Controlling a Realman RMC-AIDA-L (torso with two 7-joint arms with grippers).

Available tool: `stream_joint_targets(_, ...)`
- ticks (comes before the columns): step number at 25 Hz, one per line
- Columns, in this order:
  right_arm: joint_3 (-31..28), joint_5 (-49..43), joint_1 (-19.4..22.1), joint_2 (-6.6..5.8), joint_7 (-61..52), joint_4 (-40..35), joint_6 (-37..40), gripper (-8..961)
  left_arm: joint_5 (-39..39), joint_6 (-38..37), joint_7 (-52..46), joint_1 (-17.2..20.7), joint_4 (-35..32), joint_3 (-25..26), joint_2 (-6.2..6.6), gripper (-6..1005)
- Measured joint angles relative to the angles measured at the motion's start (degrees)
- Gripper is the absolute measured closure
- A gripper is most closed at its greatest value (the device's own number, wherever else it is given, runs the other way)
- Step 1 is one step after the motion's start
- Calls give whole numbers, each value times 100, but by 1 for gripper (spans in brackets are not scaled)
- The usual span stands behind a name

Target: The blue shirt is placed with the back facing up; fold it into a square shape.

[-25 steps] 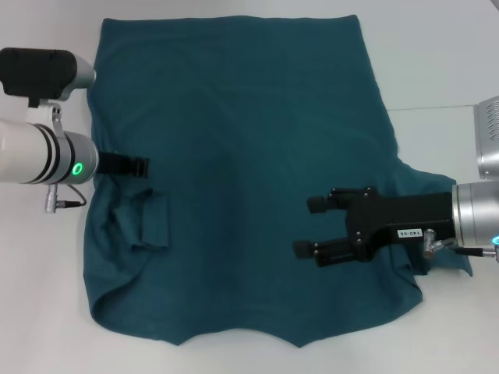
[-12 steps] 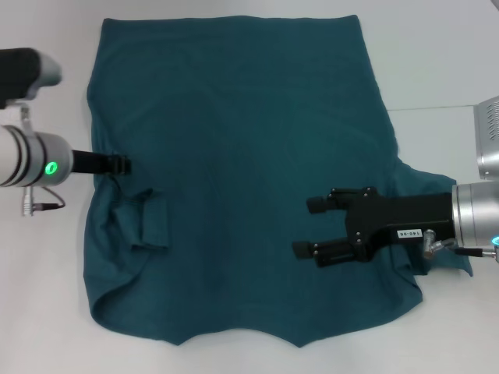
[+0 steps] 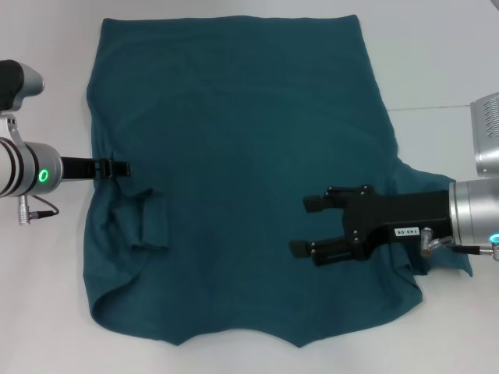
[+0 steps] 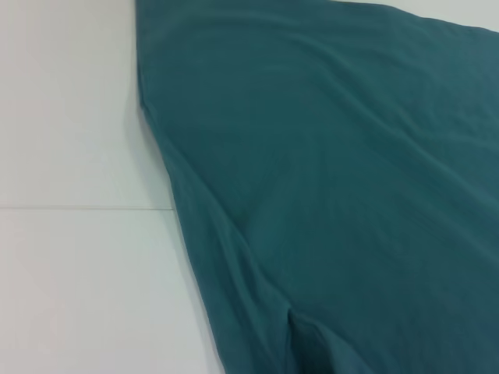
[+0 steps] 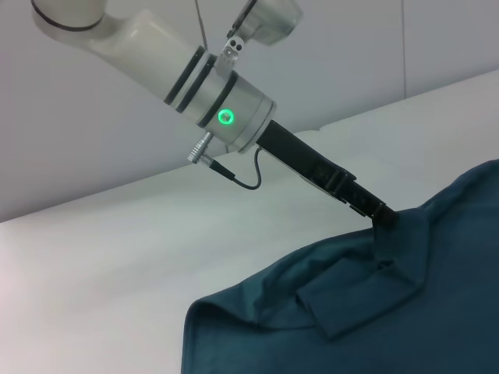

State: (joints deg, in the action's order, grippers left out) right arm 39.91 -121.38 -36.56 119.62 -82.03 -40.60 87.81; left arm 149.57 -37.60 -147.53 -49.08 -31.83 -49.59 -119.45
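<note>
Jaws, right gripper [image 3: 302,227]: spread wide, the two black fingers well apart, nothing between them; it hangs over the blue shirt [image 3: 242,148] on the shirt's right half, fingertips aimed toward the garment's centre, and contact with the cloth cannot be told. Jaws, left gripper [image 3: 121,167]: a slim black tip at the shirt's left edge, just above the folded-in left sleeve [image 3: 144,222]; the right wrist view shows that tip [image 5: 382,216] meeting the fabric at a raised crease; it is partly open and opening, but whether it is pinching cloth cannot be told. Blue shirt: dark teal, plain side up, spread flat on the white table [image 3: 47,312]. Long axis runs away from the robot; the straight edge lies at the far end, the wavy, notched edge at the near end. Left sleeve doubled inward onto the body as a small flap; right sleeve [image 3: 437,187] spread outward beneath the right arm. Left wrist view: the shirt's side edge [image 4: 179,210] slanting across the bare table.
</note>
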Motion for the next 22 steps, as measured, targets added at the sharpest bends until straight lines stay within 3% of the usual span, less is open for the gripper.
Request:
stream_joint_targets(8,0,0,-1,0,-2,0,0,12,-6,207,30,-95,191,-22,-35,174)
stream_joint_targets(19,-3,0,-9,0,9,7,-6,12,-6,312,113,-152,360,-43,-54,239)
stream_joint_targets(22,0,0,-9,0,9,9,-21,12,-5,364,115,-151,361,-52,-60,361)
